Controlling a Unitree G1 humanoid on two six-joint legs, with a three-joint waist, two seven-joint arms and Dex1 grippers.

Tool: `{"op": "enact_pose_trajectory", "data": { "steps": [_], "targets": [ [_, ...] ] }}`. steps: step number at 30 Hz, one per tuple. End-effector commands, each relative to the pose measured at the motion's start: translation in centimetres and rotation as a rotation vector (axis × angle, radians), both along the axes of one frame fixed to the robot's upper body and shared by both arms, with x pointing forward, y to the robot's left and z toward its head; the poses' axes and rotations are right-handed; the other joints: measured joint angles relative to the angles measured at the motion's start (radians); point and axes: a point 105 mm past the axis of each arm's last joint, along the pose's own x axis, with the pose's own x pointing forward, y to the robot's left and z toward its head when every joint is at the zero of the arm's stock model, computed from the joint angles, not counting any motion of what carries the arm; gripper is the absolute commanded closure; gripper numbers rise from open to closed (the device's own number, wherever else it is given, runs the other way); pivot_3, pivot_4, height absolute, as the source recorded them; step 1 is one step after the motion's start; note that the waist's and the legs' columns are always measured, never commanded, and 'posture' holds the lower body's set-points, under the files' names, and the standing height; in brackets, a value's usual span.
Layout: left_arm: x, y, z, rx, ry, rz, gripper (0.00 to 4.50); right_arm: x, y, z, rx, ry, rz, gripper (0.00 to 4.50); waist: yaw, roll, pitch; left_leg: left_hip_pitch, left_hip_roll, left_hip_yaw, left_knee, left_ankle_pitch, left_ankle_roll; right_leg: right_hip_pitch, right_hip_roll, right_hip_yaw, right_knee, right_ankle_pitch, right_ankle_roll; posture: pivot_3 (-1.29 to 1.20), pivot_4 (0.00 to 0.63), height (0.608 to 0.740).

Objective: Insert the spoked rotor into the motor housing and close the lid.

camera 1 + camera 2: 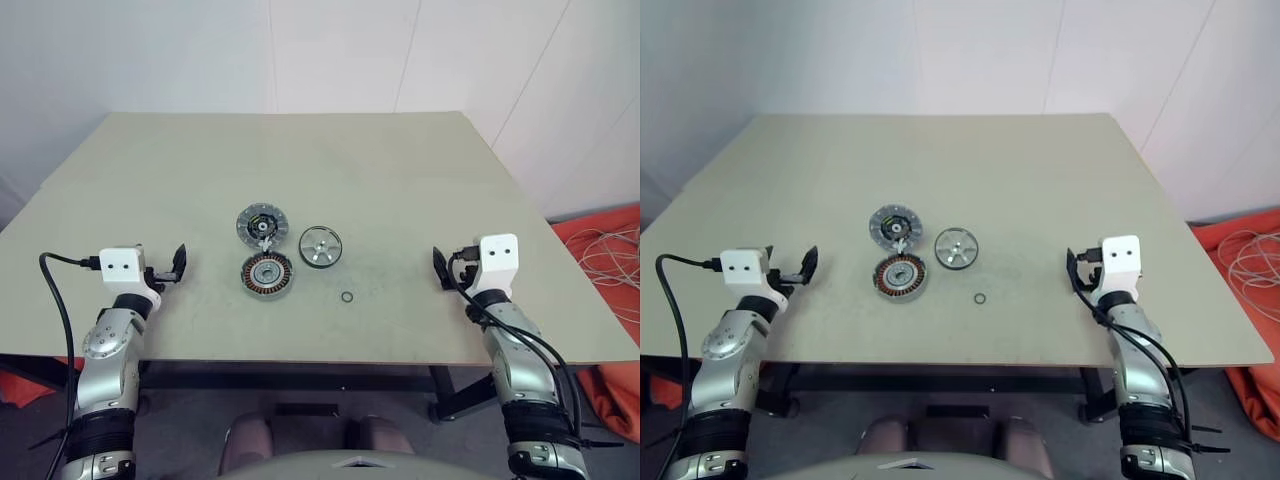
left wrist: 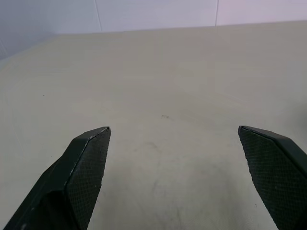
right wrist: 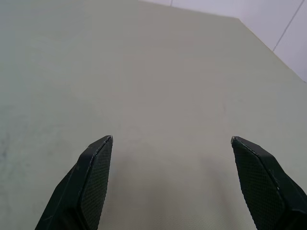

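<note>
So the big beige desk [image 1: 400, 180] takes up most of the frame, with all the parts bunched near the middle, a bit toward the lower edge. Nothing's been touched yet as far as I can tell, so the step in hand is grabbing the rotor.

Left gripper [image 1: 178, 263] sits at the lower left of the head view, right gripper [image 1: 440, 268] at the lower right. Both have their fingers spread wide apart with nothing between them, and both are well away from the parts.

Parts, biggest first:
- the housing [image 1: 267, 274], copper windings facing up, lowest of the three discs, centre-left
- the lid [image 1: 262, 224], just above the housing in the frame, dark face up with the white/yellow bits showing
- the rotor [image 1: 320, 246], silver with spokes, just right of the other two, not touching either
- a tiny black ring [image 1: 346, 297] lower right of the rotor, lying on its own

How I'd do it: the rotor is on the right side of the cluster, so the right gripper looks like the natural pick. Come in from above, pinch across the rim, and keep it flat so it drops square onto the housing hub. The magnets might yank it sideways, so I'd lower slowly. Steer clear of the little ring on the way in.
</note>
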Motion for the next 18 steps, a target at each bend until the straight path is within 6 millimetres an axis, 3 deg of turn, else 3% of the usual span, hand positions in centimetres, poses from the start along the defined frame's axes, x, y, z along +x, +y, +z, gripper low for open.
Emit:
{"op": "enact_pose_trajectory", "data": {
  "steps": [1, 18],
  "targets": [
    [0.4, 0.1, 1.7, 0.029, -0.056, -0.005, 0.0, 0.5, 0.4, 1.6, -0.013, -0.054, 0.024, 0.04, 0.0, 0.0, 0.0, 0.0, 0.0, 0.0, 0.0, 0.0, 0.0, 0.0, 0.0, 0.0, 0.0, 0.0, 0.0, 0.0, 0.0, 0.74],
    [0.3, 0.1, 1.7, 0.032, -0.06, -0.011, 0.0, 0.4, 1.4, 1.6, -0.005, -0.043, 0.091, 0.04, 0.0, 0.0, 0.0, 0.0, 0.0, 0.0, 0.0, 0.0, 0.0, 0.0, 0.0, 0.0, 0.0, 0.0, 0.0, 0.0, 0.0, 0.74]
  ]
}}
